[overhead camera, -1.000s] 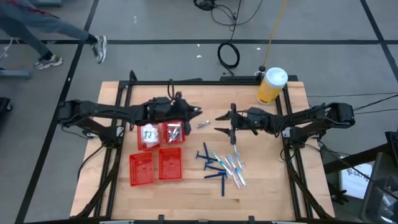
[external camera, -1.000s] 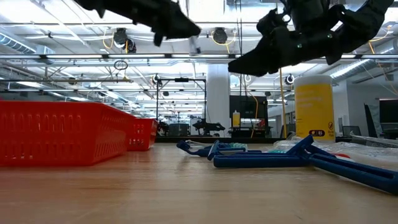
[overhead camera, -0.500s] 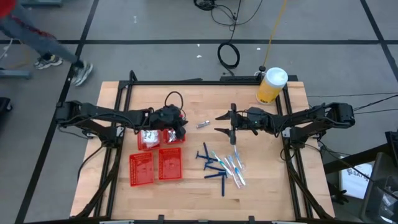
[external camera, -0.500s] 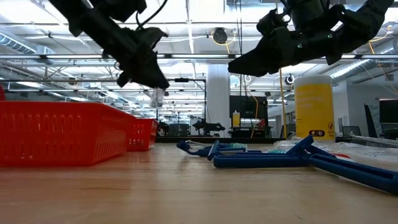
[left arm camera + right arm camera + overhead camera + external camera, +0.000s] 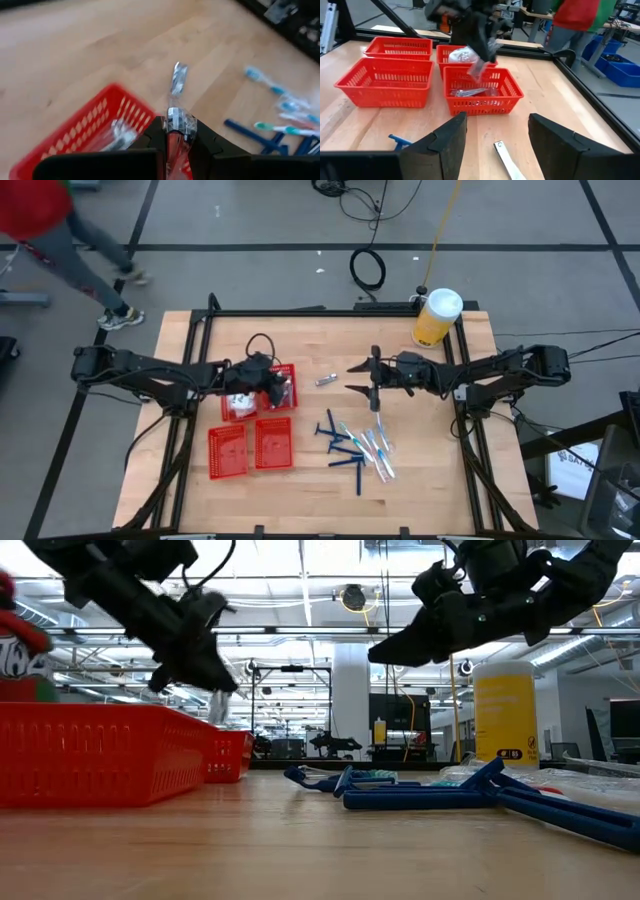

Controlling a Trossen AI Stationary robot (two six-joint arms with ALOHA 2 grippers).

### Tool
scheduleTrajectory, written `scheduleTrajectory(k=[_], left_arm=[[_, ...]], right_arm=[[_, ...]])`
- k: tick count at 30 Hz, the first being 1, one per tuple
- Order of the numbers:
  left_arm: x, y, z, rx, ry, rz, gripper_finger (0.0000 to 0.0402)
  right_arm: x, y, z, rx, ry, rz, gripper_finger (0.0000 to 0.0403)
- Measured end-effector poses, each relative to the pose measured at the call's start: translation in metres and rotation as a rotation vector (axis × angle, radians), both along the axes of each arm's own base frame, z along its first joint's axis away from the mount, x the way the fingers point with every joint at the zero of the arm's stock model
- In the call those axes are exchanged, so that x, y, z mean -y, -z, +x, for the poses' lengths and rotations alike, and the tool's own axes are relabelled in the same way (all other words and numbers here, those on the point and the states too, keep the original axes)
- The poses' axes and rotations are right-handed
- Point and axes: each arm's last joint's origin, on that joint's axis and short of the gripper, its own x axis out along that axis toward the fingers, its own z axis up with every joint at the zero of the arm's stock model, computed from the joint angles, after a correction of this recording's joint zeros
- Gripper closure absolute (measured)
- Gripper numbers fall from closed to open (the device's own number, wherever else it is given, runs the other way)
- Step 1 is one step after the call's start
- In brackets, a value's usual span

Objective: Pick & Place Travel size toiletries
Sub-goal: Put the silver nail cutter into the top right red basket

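Wooden table [image 5: 400,490] holds four red baskets [image 5: 250,445] on its left part, set two by two. A yellow jar [image 5: 435,318] stands at the far right corner. A person in a red top [image 5: 40,220] walks on the floor beyond the table's far left corner.

Two dark arms reach in from the sides. The left gripper [image 5: 272,387] hangs over the far right basket [image 5: 284,388]. Its fingers are pressed together on a small silver tube [image 5: 174,120], and the tube hangs down from them above this basket. More silver tubes [image 5: 470,92] lie inside that basket. White packets [image 5: 238,400] fill the far left basket.

The right gripper [image 5: 352,377] hovers over the middle of the table with its fingers wide apart, holding nothing. One more tube [image 5: 325,379] lies on the bare wood between the far right basket and the right gripper. Blue razors [image 5: 340,448] and wrapped toothbrushes [image 5: 376,450] lie in a loose pile nearer, right of the baskets.
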Motion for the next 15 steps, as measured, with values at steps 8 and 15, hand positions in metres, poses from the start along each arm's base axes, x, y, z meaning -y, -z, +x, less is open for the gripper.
scheduleTrajectory(k=[8, 15], left_arm=[[0.0, 0.017, -0.006, -0.018, -0.053, -0.072, 0.0337], [0.0, 0.017, -0.006, -0.018, -0.055, -0.075, 0.0236]], right_arm=[[0.003, 0.0, 0.0, 0.002, 0.016, 0.022, 0.0202], [0.003, 0.001, 0.001, 0.0, 0.016, 0.023, 0.0202]])
